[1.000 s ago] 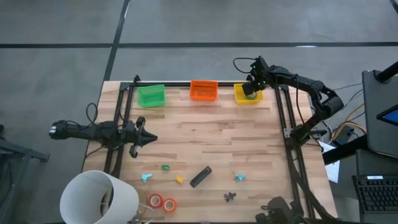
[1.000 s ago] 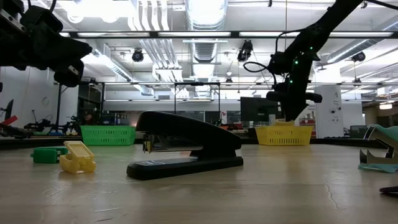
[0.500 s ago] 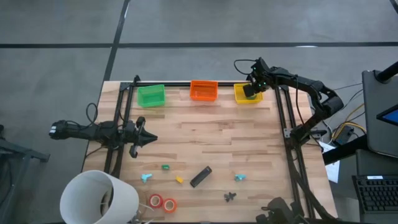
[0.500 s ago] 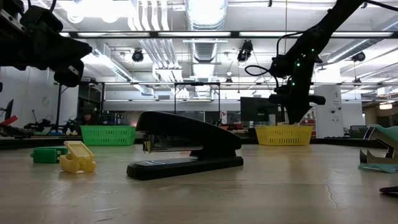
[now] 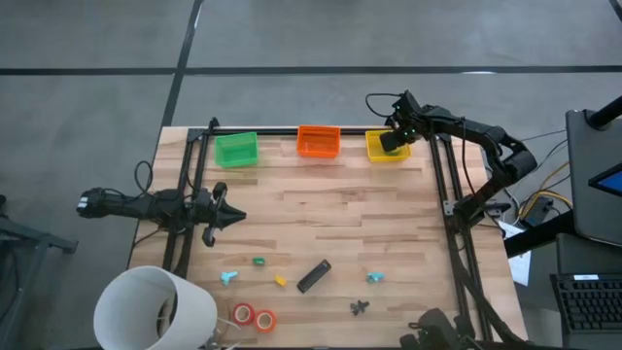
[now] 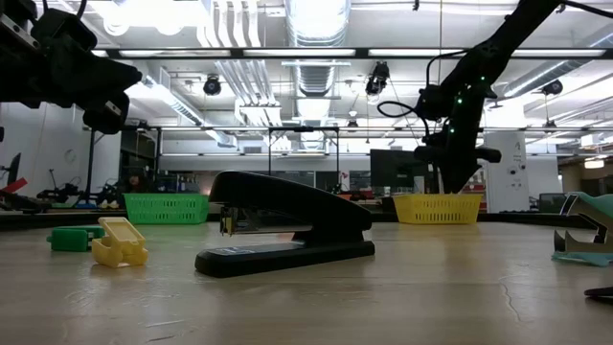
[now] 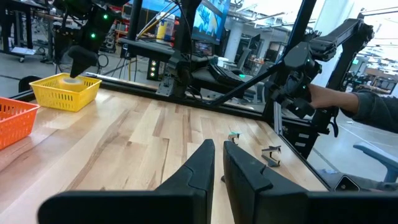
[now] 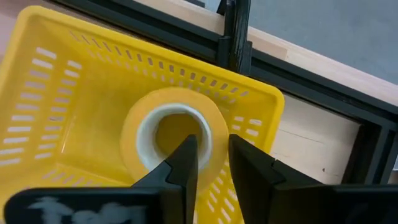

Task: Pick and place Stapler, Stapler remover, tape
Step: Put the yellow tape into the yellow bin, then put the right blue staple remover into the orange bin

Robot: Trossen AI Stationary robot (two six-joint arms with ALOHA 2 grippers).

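The wooden table serves as the landmark. Along its far edge sit three small baskets in a row: a green basket toward the far left, an orange basket at the middle, and a yellow basket toward the far right. At the table's near left corner stands a large white bucket, overlapping the edge. On the near half lie a few small pieces well apart from one another: two teal ones, a small green block and a small yellow block just beside it. Off the table's right side, a person's sleeve shows.
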